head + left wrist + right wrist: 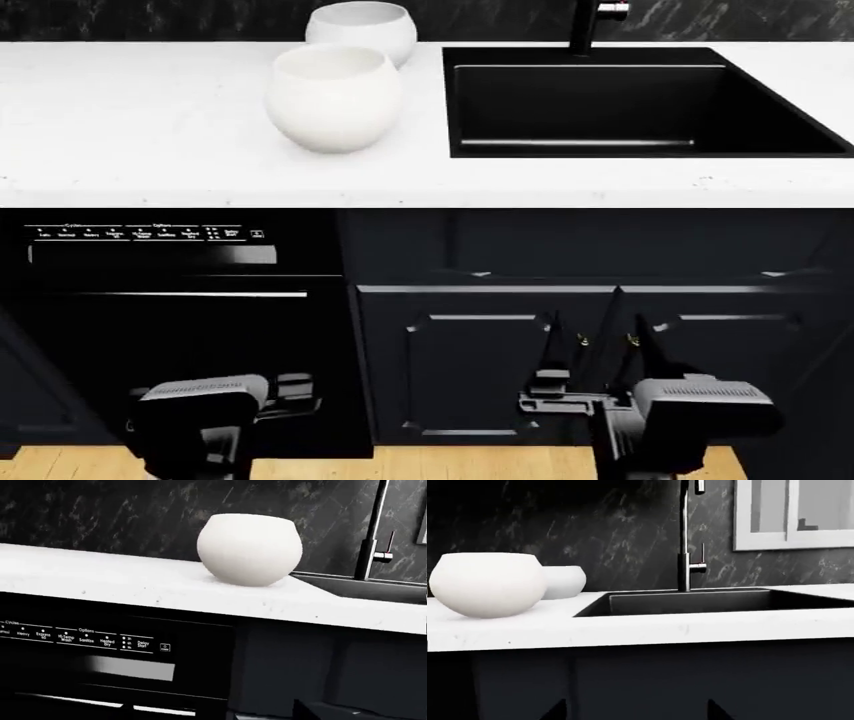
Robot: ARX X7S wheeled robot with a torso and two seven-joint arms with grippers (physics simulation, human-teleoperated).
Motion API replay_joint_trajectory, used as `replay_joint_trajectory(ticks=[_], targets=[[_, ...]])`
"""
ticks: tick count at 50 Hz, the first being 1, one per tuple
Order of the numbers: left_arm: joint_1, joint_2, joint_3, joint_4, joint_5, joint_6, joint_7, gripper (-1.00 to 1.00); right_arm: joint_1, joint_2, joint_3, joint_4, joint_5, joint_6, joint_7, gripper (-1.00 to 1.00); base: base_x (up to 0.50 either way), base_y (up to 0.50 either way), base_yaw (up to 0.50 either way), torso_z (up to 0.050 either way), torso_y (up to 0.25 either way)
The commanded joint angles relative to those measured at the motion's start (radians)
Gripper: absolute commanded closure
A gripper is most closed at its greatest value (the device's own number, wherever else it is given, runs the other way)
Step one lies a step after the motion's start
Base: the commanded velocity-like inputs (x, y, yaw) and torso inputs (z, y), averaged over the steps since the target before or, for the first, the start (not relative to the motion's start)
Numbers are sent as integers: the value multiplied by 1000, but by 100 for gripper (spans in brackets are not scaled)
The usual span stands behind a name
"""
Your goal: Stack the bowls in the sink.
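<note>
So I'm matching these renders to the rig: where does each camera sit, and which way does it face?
Head view: high, looking down over counter, sink, two bowls; left hand and right hand show low.
Left wrist view: just above counter height, facing the front bowl and dishwasher; no body visible.
Right wrist view: low, facing sink and faucet; no body visible.
All three share the front bowl and faucet.
</note>
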Motion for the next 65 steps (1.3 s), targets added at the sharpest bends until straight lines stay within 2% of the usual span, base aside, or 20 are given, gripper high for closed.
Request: replay_joint_trajectory(ticks=[1,3,4,6,7,8,9,10,11,12,13,15,16,18,19,24,33,39,49,65], targets=[[-4,-166,-153,494,-192,-274,-86,-100,-1,129,95,-534,74,263,71,-100,0,0,0,0,0],[-61,-215,-251,597,-340,-393,-148,-100,55,149,136,-620,149,371,99,-100,0,0,0,0,0],[-102,-256,-286,633,-411,-464,-180,-100,118,172,146,-656,172,493,135,-100,0,0,0,0,0],[-164,-324,-304,663,-473,-566,-222,-100,219,209,151,-712,236,665,160,-100,0,0,0,0,0],[-227,-390,-339,679,-578,-669,-272,-100,331,230,191,-759,360,815,193,-100,0,0,0,0,0],[-354,-483,-416,642,-728,-772,-400,-100,475,257,244,-764,510,965,252,-100,0,0,0,0,0],[-406,-518,-431,626,-878,-803,-448,-100,531,273,257,-764,618,1100,285,-100,0,0,0,0,0],[-484,-586,-427,597,-1013,-848,-491,-100,644,282,280,-742,747,1250,335,-100,0,0,0,0,0],[-582,-650,-409,560,-1077,-889,-543,-100,753,291,292,-722,848,1392,366,-100,0,0,0,0,0],[-732,-706,-361,490,-1179,-925,-597,-100,890,265,340,-652,998,1537,430,-100,0,0,0,0,0],[-785,-721,-334,476,-1191,-940,-611,-100,934,268,352,-610,1119,1563,503,-100,0,0,0,0,0],[-992,-763,-208,398,-1224,-1017,-611,-100,1107,350,191,-419,1365,1563,747,-100,0,0,0,0,0],[-1056,-763,-174,359,-1242,-1038,-616,-100,1179,377,116,-361,1409,1562,802,-100,0,0,0,0,0],[-1205,-758,-102,285,-1239,-1085,-616,-100,1325,386,33,-235,1468,1552,847,-100,0,0,0,0,0],[-1252,-739,-100,236,-1260,-1081,-639,-100,1381,386,-2,-188,1472,1552,857,-100,0,0,0,0,0],[-1484,-687,56,86,-1223,-1185,-607,-100,1504,391,-135,-35,1507,1550,893,-100,0,0,0,0,0],[-1585,-619,136,30,-1229,-1234,-619,-100,1581,435,-201,18,1621,1504,988,-100,0,0,0,0,0],[-1612,-606,139,16,-1254,-1238,-629,-100,1593,460,-236,10,1720,1457,1085,-100,99,0,0,0,0],[-1648,-604,147,0,-1272,-1246,-635,-100,1607,477,-235,-4,1722,1443,1060,-100,474,0,0,0,0],[-1655,-606,156,-3,-1283,-1237,-632,-100,1587,475,-257,-36,1618,1463,950,-100,429,76,0,0,0]])
